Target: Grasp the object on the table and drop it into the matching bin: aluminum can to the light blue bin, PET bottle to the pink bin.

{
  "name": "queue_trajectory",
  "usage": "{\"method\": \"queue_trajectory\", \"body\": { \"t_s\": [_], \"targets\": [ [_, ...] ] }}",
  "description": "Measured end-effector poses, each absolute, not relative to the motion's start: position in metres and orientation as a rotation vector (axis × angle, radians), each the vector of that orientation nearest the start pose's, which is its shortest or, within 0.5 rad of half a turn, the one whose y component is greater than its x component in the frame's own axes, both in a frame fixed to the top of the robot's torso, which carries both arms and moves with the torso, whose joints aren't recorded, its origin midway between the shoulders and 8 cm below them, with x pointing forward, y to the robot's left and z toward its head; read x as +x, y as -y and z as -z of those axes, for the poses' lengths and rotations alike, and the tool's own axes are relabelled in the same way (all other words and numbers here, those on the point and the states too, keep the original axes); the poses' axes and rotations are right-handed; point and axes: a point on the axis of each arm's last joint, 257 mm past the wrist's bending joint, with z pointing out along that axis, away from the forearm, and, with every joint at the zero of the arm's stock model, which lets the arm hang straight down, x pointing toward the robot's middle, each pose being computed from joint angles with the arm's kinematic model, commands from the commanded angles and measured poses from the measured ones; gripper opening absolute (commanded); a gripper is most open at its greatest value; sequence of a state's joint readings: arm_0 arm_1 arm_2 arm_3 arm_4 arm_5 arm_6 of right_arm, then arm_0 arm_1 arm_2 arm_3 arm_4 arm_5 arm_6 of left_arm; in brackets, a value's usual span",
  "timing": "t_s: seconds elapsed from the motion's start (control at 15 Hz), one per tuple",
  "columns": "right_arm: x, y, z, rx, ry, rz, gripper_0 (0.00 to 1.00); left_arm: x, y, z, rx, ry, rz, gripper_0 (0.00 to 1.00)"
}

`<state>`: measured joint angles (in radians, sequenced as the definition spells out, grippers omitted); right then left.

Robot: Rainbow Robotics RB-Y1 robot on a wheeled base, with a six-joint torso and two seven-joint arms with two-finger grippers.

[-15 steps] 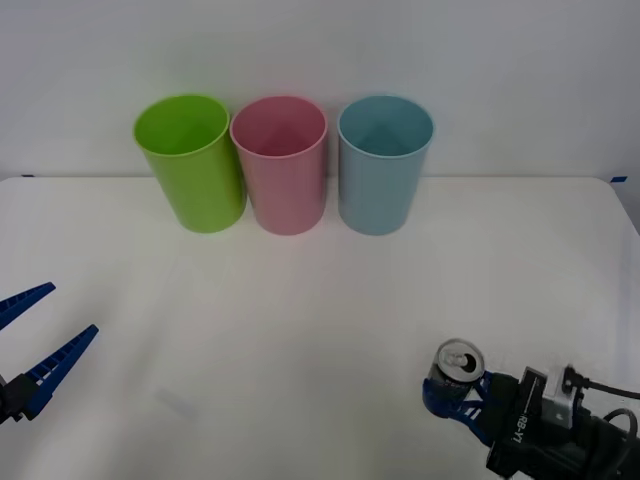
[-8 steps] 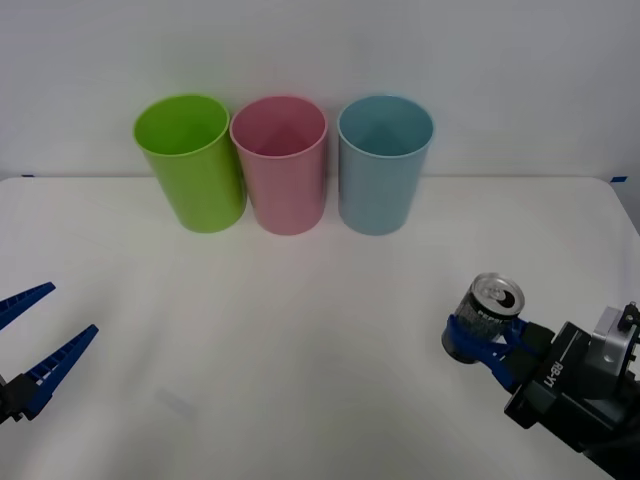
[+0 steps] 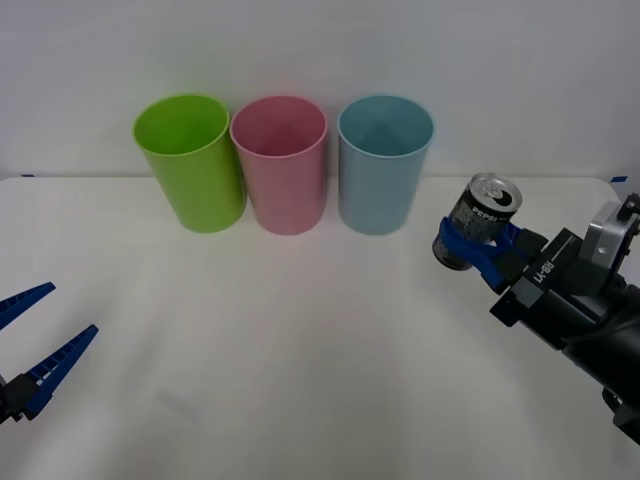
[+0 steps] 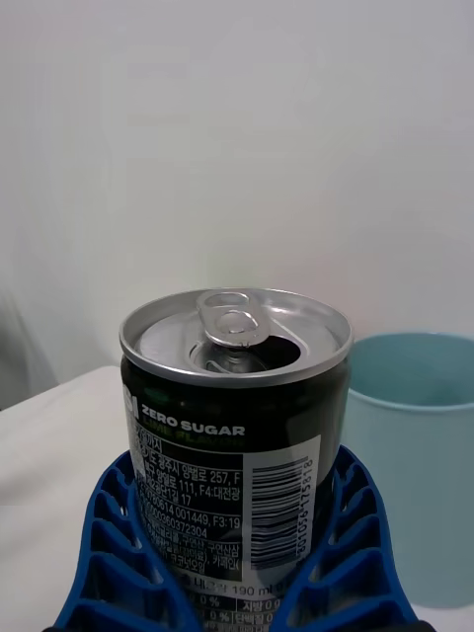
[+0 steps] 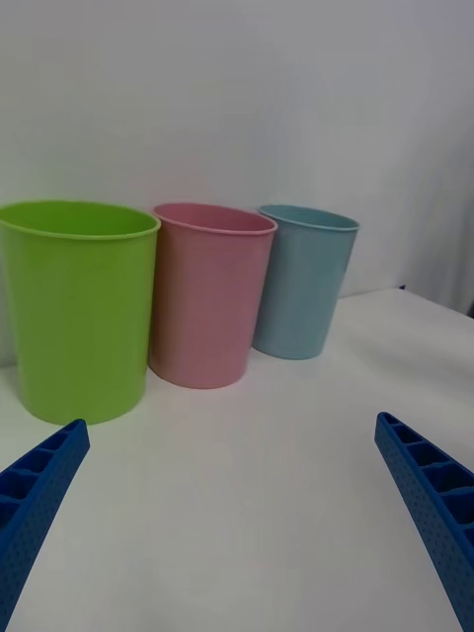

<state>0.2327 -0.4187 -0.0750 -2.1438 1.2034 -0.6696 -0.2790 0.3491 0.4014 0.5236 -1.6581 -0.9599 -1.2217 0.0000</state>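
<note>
Three bins are lined up at the far edge of the table [image 3: 300, 330]: lime green bin [image 3: 190, 165], pink bin [image 3: 280, 165], light blue bin [image 3: 384, 165], rims nearly touching. The aluminum can [image 3: 478, 222] is clamped betw. the blue ribbed fingers of the right gripper [image 3: 478, 248], held off the table, tilted, just to the right of the light blue bin and well above its rim. In the right wrist view the can [image 4: 235, 434] is seen seated betw. both fingers, opening up, w/ the light blue bin [image 4: 420, 464] beyond it. The left gripper [image 3: 35, 345] is parked at the near left of the table, fingers spread apart, nothing held.

Step judged: carry phase; can not yet over the bin mouth.

Risks, as judged:
- grip is low on the can body, so a tilted can could slip or pivot during transport
- release before the can is centred over the rim → bounce off the edge onto the table
- too low an approach → bin wall is struck, bin tipped or shoved into the pink bin
- overshoot to the left → can dropped in the pink bin, wrong sort
</note>
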Motion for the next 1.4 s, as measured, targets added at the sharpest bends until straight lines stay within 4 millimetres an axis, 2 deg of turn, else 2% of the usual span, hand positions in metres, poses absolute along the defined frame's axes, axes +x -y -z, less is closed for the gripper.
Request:
{"method": "queue_trajectory", "body": {
  "t_s": [0.33, 0.8, 1.4],
  "targets": [
    [0.446, 0.138, 0.042, -0.506, -1.264, -0.638, 0.0, 0.342, -0.33, 0.169, 0.465, -1.441, 0.567, 1.0],
    [0.539, 0.137, 0.013, -0.409, -1.228, -0.522, 0.0, 0.342, -0.33, 0.169, 0.465, -1.441, 0.567, 1.0],
    [0.64, 0.123, 0.01, -0.246, -1.292, -0.387, 0.0, 0.342, -0.33, 0.169, 0.465, -1.441, 0.567, 1.0]
  ]
}}
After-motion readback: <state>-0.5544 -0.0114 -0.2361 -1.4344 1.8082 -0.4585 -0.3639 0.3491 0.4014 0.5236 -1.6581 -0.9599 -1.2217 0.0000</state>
